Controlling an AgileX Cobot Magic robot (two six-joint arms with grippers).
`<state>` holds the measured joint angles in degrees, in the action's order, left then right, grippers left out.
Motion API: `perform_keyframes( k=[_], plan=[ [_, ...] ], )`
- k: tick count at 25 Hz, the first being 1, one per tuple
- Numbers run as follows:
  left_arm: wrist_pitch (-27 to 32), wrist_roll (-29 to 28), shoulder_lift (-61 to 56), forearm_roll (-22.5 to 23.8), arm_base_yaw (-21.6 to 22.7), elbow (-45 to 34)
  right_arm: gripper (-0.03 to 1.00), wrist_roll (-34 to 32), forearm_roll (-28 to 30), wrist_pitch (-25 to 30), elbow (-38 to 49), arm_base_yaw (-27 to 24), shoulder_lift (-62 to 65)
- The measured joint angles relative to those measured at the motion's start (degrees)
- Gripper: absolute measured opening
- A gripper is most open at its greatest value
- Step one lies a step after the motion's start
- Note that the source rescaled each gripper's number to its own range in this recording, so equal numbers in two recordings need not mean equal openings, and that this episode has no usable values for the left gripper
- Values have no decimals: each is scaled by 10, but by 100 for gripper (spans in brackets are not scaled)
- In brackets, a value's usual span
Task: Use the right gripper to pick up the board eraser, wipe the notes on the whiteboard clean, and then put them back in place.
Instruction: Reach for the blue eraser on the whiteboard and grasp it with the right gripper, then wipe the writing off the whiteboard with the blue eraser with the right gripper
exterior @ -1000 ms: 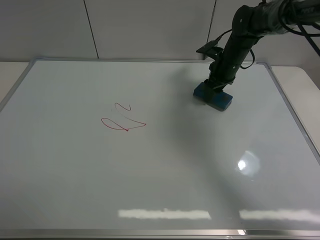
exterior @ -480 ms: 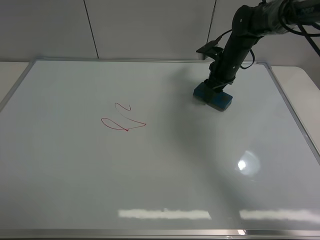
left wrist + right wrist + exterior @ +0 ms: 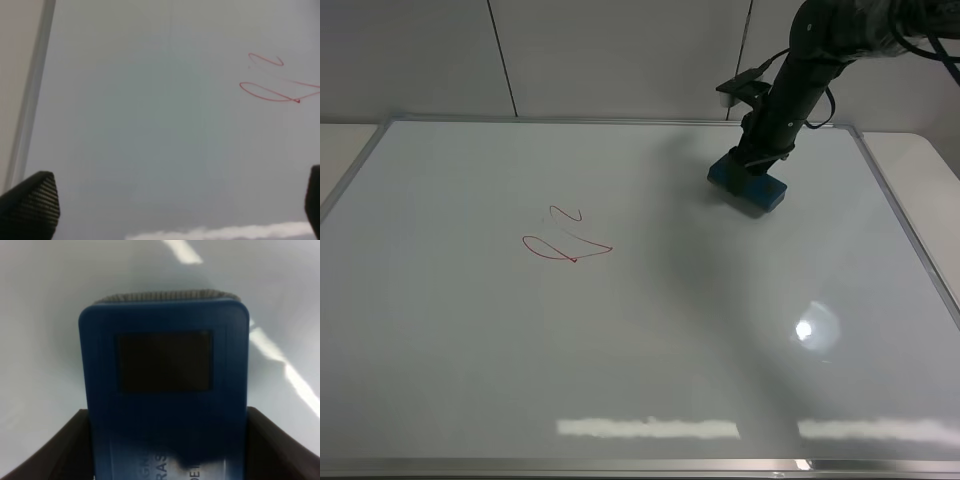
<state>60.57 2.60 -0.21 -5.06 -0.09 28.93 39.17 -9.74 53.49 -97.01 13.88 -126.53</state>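
Both right fingers clamp board eraser — notes unwiped

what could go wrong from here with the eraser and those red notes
1. The right gripper pinches the eraser around its middle, with both ends sticking out beyond the grip, so it might twist or slip when pressed down.
2. The notes lie far across the whiteboard; at that reach the felt may land tilted and leave parts of the red lines.
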Motion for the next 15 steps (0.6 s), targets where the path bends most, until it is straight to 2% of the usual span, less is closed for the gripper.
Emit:
perform_keyframes(
  k=[8, 12, 15],
  plan=[
    [0, 0, 0, 0, 0, 0, 2, -24, -22, 15, 0, 0, 43],
    [0, 0, 0, 0, 0, 0, 2, -75, -22, 39, 0, 10, 56],
    [0, 0, 0, 0, 0, 0, 2, -134, -1, 48, 0, 42, 56]
  ],
)
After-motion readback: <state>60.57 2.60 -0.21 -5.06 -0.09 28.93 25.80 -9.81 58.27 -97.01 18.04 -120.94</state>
